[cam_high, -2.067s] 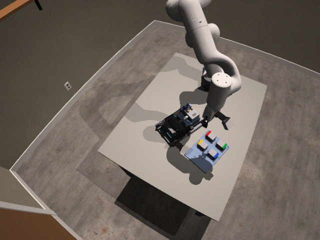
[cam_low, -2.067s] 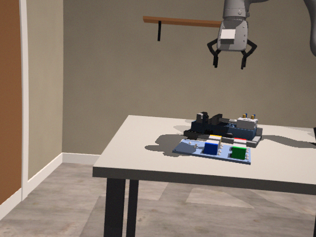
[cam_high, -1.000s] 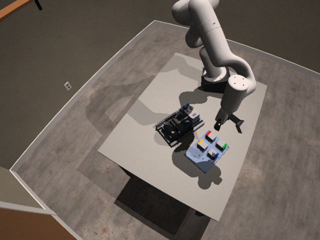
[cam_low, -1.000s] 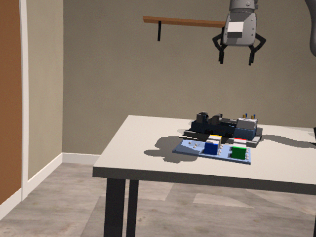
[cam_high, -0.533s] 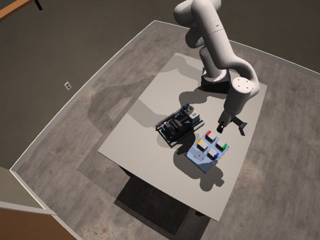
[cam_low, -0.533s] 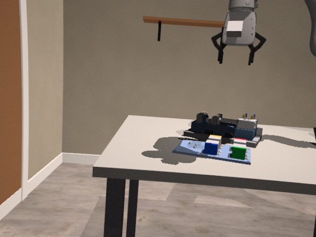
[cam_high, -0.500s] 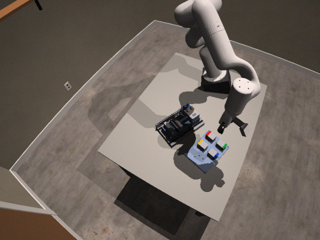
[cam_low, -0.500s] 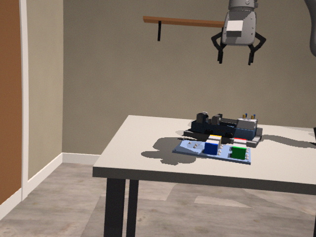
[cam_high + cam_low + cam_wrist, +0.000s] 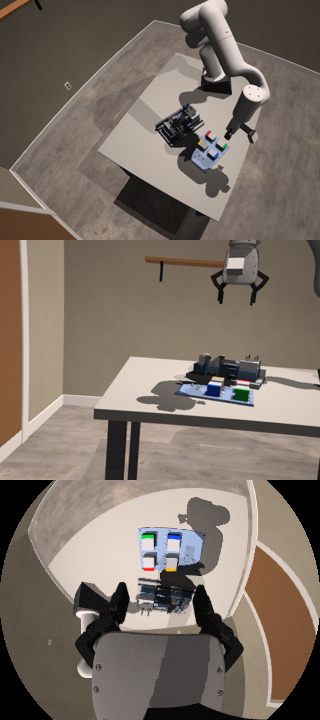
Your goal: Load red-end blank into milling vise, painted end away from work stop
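Note:
The red-ended blank [image 9: 210,135] lies on the pale blue infeed plate [image 9: 208,149], at the corner nearest the vise; it also shows in the side view [image 9: 242,382] and the wrist view [image 9: 148,562]. The dark blue milling vise [image 9: 181,123] stands beside the plate, its jaws empty [image 9: 227,367]. My gripper [image 9: 235,301] [image 9: 228,134] is open and empty, high above the table over the plate's far side. In the wrist view the fingers frame the vise [image 9: 163,594] far below.
Blanks with yellow [image 9: 202,144], green [image 9: 221,144] and blue [image 9: 212,153] ends lie on the same plate. Small locating pins [image 9: 197,387] stand on the plate. The arm base [image 9: 215,81] is at the table's far side. A wall shelf [image 9: 183,261] hangs behind.

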Motion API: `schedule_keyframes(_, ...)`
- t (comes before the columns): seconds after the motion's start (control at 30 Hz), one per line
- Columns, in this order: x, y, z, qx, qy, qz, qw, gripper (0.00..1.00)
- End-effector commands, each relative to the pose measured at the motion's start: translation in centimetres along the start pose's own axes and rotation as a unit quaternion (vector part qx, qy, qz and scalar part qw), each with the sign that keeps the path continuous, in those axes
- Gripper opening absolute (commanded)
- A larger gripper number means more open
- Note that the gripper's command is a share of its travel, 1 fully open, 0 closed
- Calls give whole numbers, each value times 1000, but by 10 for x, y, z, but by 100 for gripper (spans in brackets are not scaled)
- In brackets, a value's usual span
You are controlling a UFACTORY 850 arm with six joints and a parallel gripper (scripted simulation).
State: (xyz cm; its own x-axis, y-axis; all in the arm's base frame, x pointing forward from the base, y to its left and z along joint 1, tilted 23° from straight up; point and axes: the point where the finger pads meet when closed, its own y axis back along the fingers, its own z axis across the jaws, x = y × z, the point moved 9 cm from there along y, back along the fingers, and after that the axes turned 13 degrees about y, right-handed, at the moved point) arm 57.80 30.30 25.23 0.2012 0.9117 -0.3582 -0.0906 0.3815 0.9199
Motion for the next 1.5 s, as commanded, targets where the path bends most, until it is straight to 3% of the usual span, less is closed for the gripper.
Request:
schedule_keyframes(0.0, 27, 1, 9, 0, 0, 0, 1000, 100)
schedule_keyframes(0.1, 44, 1, 14, 0, 0, 0, 1000, 100)
schedule_keyframes(1.47, 30, 1, 10, 0, 0, 0, 1000, 100)
